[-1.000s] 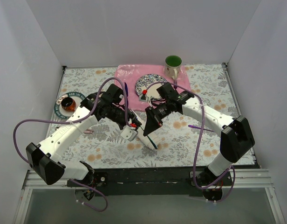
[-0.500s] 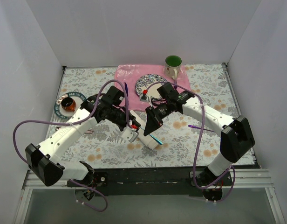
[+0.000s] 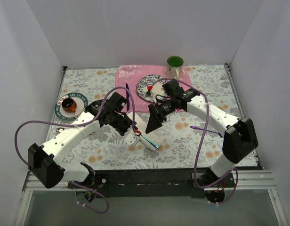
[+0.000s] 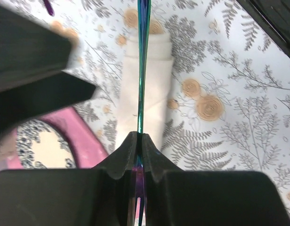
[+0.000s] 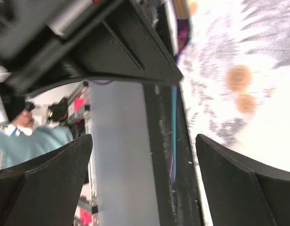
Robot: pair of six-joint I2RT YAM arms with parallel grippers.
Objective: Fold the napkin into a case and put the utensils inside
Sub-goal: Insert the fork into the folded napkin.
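The napkin [image 3: 149, 139] lies folded as a narrow cream-white case [image 4: 154, 94] on the floral table between the two arms. My left gripper [image 3: 135, 135] is shut on a thin iridescent teal-blue utensil [image 4: 141, 70], held edge-on. Its long handle reaches out over the case along its length [image 3: 151, 143]. The left wrist view shows the jaws [image 4: 140, 137] pinched tight on its purple part. My right gripper [image 3: 151, 125] hovers just above and to the right of the case, open wide with nothing between its fingers [image 5: 144, 141]. That same utensil [image 5: 173, 136] shows as a thin teal line in the right wrist view.
A pink placemat [image 3: 131, 77] at the back carries a patterned plate [image 3: 152, 86]. A green-lined cup [image 3: 174, 66] stands behind it. A saucer with a brown object [image 3: 68, 104] sits at the left. A dark purple piece [image 3: 197, 127] lies right of the case, another [image 3: 127, 89] on the placemat.
My right gripper opened, let go of the utensil and drew back a little. The left gripper kept the utensil and swung it lower over the case.
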